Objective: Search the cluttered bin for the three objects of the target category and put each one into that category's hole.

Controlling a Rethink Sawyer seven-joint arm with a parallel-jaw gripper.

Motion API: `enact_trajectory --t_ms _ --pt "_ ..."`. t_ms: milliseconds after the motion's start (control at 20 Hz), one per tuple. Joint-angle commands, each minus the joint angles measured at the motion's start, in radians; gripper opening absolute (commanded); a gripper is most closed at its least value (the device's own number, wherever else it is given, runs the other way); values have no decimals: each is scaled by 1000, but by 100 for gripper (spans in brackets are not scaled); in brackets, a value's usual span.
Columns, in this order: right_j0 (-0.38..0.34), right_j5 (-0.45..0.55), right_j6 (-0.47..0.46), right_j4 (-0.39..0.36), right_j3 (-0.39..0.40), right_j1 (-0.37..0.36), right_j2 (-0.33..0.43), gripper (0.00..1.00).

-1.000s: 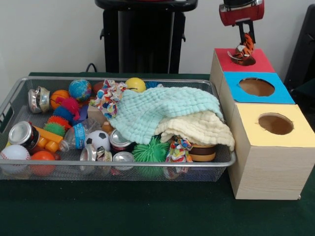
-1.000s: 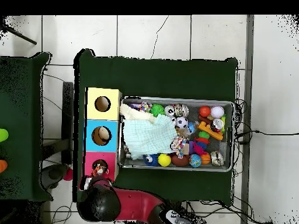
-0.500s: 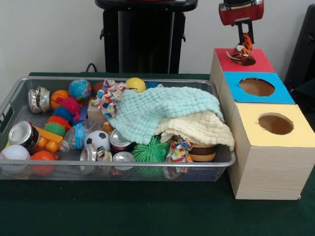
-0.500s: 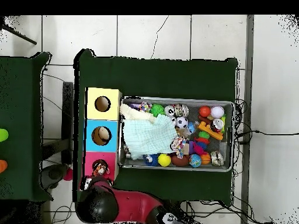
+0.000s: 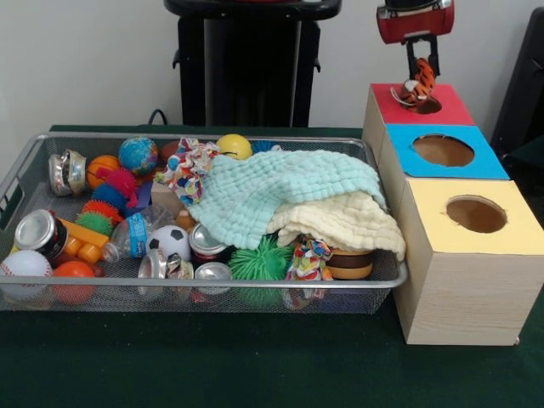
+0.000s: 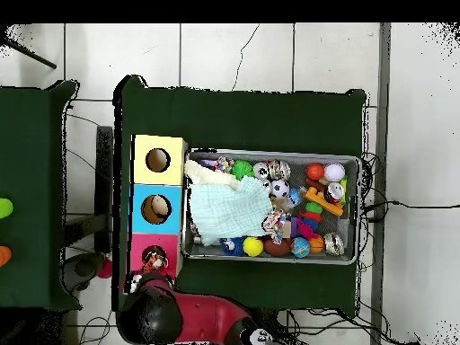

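My gripper [image 5: 421, 68] hangs over the red box [image 5: 399, 104] at the far right, shut on a small orange, black and white tiger toy [image 5: 414, 87]. The toy dangles from the fingers, its lower end dipping into the round hole in the red top. Seen from overhead, the toy [image 6: 154, 261] lies over the red box's hole [image 6: 154, 255], and the arm's head [image 6: 153, 311] covers the gripper. The wire bin [image 5: 212, 286] holds balls, cans and knotted rope toys, partly buried under a mint cloth [image 5: 280, 191] and a cream cloth [image 5: 344, 223].
A blue box [image 5: 476, 161] and a yellow box [image 5: 501, 231], each with a round hole, stand in a row in front of the red one, right of the bin. From overhead, something tan shows inside the blue box's hole [image 6: 157, 208]. The table is covered in dark green cloth [image 5: 255, 365].
The gripper has hardly moved, the tiger toy still in it. Nothing in the bin has moved.
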Motion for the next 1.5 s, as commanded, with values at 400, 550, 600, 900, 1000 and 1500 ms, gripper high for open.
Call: enact_trajectory --t_ms 400,550,600,900,1000,1500 --pt "3 50 104 -25 -152 -2 -49 100" --pt "5 42 108 -25 -149 -1 -50 100" --pt "6 43 107 -26 -150 -2 -51 100" --pt "74 145 -6 -75 -223 -26 -159 100" --pt "97 210 -59 -125 -270 -28 -204 100" --pt "68 349 -54 -310 -420 19 -242 100"
